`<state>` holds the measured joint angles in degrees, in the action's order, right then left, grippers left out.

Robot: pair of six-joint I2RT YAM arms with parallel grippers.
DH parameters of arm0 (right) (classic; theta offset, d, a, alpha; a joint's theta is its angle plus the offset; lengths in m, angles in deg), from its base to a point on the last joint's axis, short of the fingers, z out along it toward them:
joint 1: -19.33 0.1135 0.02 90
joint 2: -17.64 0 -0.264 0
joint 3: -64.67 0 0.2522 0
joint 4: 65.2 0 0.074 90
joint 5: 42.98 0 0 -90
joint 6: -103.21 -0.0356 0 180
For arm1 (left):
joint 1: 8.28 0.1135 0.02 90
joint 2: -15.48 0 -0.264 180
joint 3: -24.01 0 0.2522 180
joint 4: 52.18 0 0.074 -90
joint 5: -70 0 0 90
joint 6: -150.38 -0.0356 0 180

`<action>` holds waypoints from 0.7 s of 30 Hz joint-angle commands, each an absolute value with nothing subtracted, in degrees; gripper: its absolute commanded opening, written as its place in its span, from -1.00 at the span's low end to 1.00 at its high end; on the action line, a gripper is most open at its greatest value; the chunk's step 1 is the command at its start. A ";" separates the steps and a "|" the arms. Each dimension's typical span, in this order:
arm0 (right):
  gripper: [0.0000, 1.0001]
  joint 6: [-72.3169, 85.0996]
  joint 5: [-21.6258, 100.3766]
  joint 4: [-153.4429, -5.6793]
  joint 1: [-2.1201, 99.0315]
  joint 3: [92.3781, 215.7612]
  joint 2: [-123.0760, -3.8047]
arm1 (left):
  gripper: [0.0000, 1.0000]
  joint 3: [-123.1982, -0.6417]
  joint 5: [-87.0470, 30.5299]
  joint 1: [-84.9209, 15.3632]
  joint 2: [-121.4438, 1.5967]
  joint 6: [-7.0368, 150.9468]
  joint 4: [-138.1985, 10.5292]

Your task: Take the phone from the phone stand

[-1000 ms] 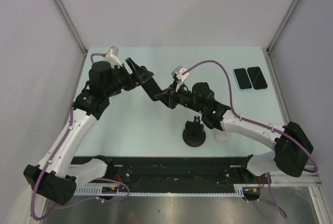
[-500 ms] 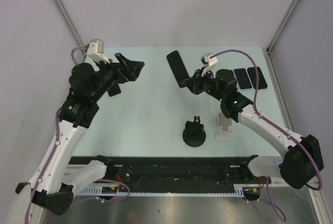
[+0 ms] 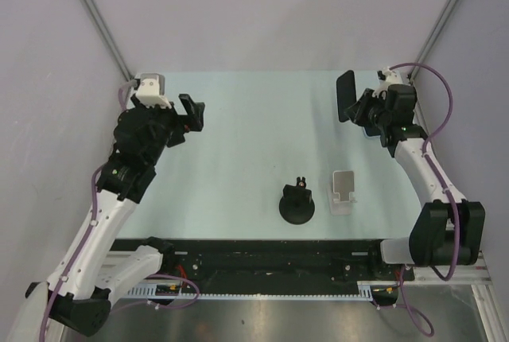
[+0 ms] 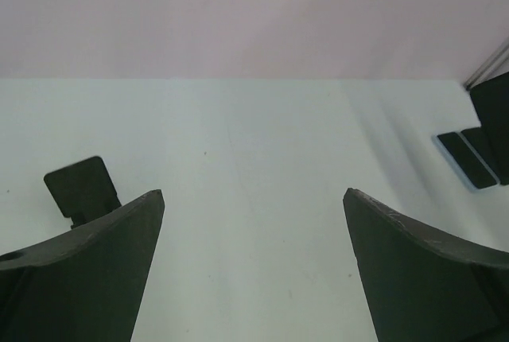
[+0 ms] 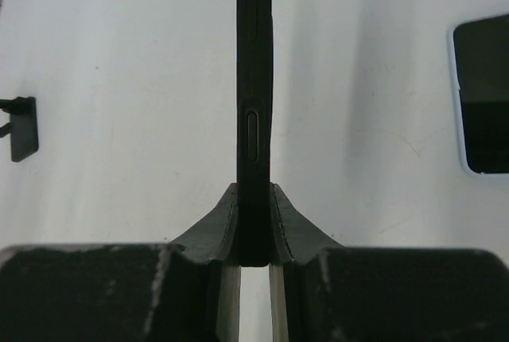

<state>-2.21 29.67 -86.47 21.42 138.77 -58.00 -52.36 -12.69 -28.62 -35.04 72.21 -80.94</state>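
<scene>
While left hand gapes wide w/ nothing held, right hand clamped tight on phone, edge-on to wrist cam.

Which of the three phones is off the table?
The phone clamped on edge in the right gripper, up in the air; the other phones lie flat on the table, side by side.

On the pale green counter before me: a black round stand, a silver stand just beside it, two phones flat at far right.

Left tool agape, right tool clamped.
</scene>
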 commanded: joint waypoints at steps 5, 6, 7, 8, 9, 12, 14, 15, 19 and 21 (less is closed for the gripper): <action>-1.00 0.90 21.62 -88.46 13.80 145.31 -68.74 | 1.00 -48.20 -10.77 -28.32 -37.60 68.38 -77.89; -1.00 1.25 20.31 -88.54 13.36 145.67 -69.89 | 1.00 -48.02 -10.42 -28.32 -37.60 68.20 -77.80; -1.00 1.43 19.51 -88.55 12.74 145.93 -72.51 | 1.00 -47.76 -10.07 -28.32 -37.69 67.85 -77.72; -1.00 1.78 18.29 -88.63 12.48 146.72 -73.75 | 1.00 -47.76 -9.20 -28.32 -37.87 67.59 -77.89; -1.00 1.87 17.67 -88.81 12.30 147.07 -75.16 | 1.00 -47.67 -8.75 -28.32 -37.78 67.41 -77.80; -1.00 2.48 15.29 -89.25 11.95 148.74 -79.38 | 1.00 -47.32 -7.87 -28.32 -37.87 67.06 -77.89; -1.00 2.48 14.94 -89.07 11.95 149.19 -81.93 | 1.00 -47.32 -7.61 -28.32 -38.22 66.88 -77.89; -1.00 2.40 14.76 -88.90 11.86 149.62 -82.64 | 1.00 -47.32 -7.52 -28.32 -38.39 66.79 -77.89; -1.00 0.82 11.78 -86.45 11.33 149.98 -86.68 | 1.00 -47.32 -7.69 -28.32 -38.66 66.62 -77.89; -1.00 -0.06 11.51 -85.56 10.81 150.07 -88.53 | 1.00 -47.23 -7.69 -28.32 -38.75 66.53 -77.89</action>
